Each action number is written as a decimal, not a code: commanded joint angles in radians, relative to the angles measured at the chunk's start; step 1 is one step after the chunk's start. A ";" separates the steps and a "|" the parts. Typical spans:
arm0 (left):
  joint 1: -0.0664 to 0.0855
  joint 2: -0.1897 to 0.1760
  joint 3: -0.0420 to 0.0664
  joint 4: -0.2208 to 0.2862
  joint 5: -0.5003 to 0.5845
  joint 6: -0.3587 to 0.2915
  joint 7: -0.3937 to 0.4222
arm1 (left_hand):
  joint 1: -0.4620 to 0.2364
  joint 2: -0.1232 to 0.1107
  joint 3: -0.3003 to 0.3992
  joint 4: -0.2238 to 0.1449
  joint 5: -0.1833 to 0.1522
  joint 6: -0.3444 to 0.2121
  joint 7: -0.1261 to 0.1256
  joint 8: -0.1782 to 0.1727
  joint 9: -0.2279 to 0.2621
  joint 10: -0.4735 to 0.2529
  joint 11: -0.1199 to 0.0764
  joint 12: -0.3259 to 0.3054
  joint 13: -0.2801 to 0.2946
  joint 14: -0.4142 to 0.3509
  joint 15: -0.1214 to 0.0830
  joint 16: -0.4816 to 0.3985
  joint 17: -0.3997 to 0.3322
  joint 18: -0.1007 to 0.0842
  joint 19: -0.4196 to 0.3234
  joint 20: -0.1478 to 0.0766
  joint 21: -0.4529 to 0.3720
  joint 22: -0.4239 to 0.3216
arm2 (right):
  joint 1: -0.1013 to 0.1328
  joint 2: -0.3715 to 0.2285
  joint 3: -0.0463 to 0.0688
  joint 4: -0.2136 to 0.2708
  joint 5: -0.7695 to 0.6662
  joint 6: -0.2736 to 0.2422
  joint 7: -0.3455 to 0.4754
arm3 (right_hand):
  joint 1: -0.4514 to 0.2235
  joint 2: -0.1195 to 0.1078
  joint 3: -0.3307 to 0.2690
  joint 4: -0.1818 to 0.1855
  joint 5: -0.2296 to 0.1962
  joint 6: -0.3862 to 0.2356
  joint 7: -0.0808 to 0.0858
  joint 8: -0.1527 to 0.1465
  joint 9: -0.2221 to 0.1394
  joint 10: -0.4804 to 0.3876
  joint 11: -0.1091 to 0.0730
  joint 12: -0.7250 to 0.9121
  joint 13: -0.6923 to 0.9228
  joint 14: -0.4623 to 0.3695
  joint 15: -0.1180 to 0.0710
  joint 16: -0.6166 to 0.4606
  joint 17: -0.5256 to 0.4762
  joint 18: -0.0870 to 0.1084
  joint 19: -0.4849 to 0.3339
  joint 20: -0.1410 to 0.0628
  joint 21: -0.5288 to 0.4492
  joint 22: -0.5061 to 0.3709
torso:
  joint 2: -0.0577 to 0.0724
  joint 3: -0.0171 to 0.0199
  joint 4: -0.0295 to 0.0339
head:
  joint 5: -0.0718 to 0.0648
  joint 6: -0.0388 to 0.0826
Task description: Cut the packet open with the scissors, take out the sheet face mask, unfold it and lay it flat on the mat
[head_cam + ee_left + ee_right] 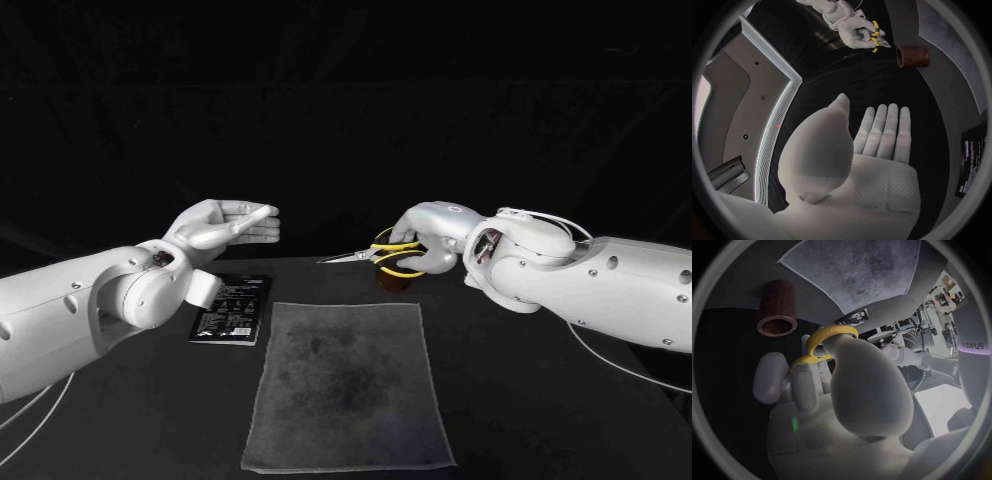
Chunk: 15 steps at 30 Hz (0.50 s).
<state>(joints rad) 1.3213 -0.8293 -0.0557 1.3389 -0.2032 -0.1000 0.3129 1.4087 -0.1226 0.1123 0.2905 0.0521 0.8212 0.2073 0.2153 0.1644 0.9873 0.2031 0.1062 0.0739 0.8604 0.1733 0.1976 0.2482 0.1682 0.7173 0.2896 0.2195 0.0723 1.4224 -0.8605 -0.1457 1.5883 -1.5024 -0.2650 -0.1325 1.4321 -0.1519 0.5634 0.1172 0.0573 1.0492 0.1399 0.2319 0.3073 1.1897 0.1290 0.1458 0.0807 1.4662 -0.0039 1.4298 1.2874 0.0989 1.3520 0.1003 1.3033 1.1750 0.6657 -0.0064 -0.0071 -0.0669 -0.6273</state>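
The black packet [234, 308] lies flat on the table, just left of the grey mat [346, 385]. My left hand [231, 225] hovers above and behind the packet; its fingers are straight and side by side, and the palm [873, 165] holds nothing. My right hand [421, 248] grips the yellow-handled scissors [387, 256] over the mat's far right corner, blades pointing left. The yellow loops [831, 338] sit around the fingers of my right hand [848, 395]. The packet [856, 316] lies beside the mat's far left corner. No sheet mask shows.
A brown cylindrical cup [398, 281] stands on the table directly under my right hand, at the mat's far right corner; its open rim [776, 325] faces the wrist. The cup [912, 56] sits close to the scissors [875, 41].
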 commanded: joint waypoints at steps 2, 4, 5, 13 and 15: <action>0.009 0.036 0.001 -0.015 -0.147 -0.002 -0.113 | 0.000 0.014 -0.016 -0.001 -0.003 0.011 0.041 0.005 0.003 0.019 -0.006 0.004 -0.003 0.020 -0.006 0.005 0.002 -0.002 0.012 -0.001 0.004 0.002 | -0.009 0.012 -0.001 0.020 0.000 0.021 -0.011 | -0.025 0.019 0.029 0.016 -0.002 -0.007 0.000 0.002 0.003 0.067 -0.061 -0.008 0.001 0.051 -0.004 0.004 0.001 -0.014 0.004 -0.003 0.002 -0.001 | -0.007 -0.0053 0.0038 | 0.006 -0.011; 0.014 0.064 0.000 -0.032 -0.191 0.038 -0.177 | -0.005 0.015 -0.043 0.001 -0.002 0.007 0.036 0.000 0.001 0.013 -0.010 -0.007 -0.008 0.043 -0.013 0.010 0.003 0.014 0.061 -0.003 0.029 0.011 | -0.016 0.022 -0.002 0.030 -0.008 0.023 -0.013 | -0.025 0.019 0.029 0.016 -0.002 -0.007 0.000 0.002 0.003 0.067 -0.061 -0.008 0.001 0.051 -0.004 0.004 0.001 -0.014 0.004 -0.003 0.002 -0.001 | -0.008 -0.0067 0.0050 | 0.010 -0.017; 0.015 0.069 0.000 -0.035 -0.200 0.049 -0.190 | -0.007 0.015 -0.053 0.001 -0.003 0.007 0.036 0.000 0.001 0.013 -0.010 -0.010 -0.009 0.050 -0.014 0.012 0.003 0.016 0.078 -0.005 0.037 0.013 | -0.017 0.024 -0.003 0.032 -0.010 0.023 -0.014 | -0.025 0.019 0.029 0.016 -0.002 -0.007 0.000 0.002 0.003 0.067 -0.061 -0.008 0.001 0.051 -0.004 0.004 0.001 -0.014 0.004 -0.003 0.002 -0.001 | -0.008 -0.0070 0.0056 | 0.010 -0.018; 0.021 0.136 -0.005 -0.061 -0.318 0.243 -0.399 | -0.042 0.021 -0.140 0.005 -0.002 0.012 0.031 0.000 0.001 0.022 -0.017 -0.019 -0.008 0.116 -0.029 0.032 0.014 0.017 0.150 -0.024 0.067 0.018 | -0.034 0.052 -0.005 0.048 -0.036 0.021 -0.018 | -0.031 0.015 0.029 0.015 -0.003 -0.011 0.001 0.003 0.006 0.068 -0.059 -0.012 0.001 0.051 -0.004 0.004 0.001 -0.013 0.002 -0.003 0.000 -0.003 | -0.006 -0.0076 0.0071 | 0.028 -0.032; 0.022 0.152 -0.008 -0.064 -0.330 0.279 -0.437 | -0.050 0.037 -0.162 0.004 -0.002 0.015 0.023 0.002 0.002 0.053 -0.031 -0.010 -0.006 0.211 -0.054 0.072 0.033 0.019 0.223 -0.053 0.101 0.028 | -0.037 0.057 -0.005 0.050 -0.039 0.022 -0.018 | -0.034 0.014 0.029 0.015 -0.003 -0.012 0.001 0.003 0.007 0.068 -0.059 -0.013 0.002 0.051 -0.003 0.004 0.001 -0.013 0.002 -0.002 0.000 -0.003 | -0.006 -0.0078 0.0086 | 0.031 -0.033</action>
<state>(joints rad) 1.3412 -0.6851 -0.0645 1.2760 -0.4576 0.0494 0.0003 1.3609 -0.0903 -0.0435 0.2950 0.0522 0.8296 0.2085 0.2153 0.1661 1.0318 0.1743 0.0919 0.0669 1.0497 0.1266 0.2607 0.2768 0.1782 0.9234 0.2432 0.3122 0.0985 1.3861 -0.8058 -0.1516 1.6361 -1.5156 -0.2486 -0.1419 1.4078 -0.1476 0.5675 0.1132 0.0558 1.0446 0.1410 0.2319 0.3132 1.1972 0.1229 0.1382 0.0807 1.4661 -0.0037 1.4298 1.2860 0.0986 1.3519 0.1004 1.3031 1.1726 0.6585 -0.0141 -0.0005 -0.0406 -0.6569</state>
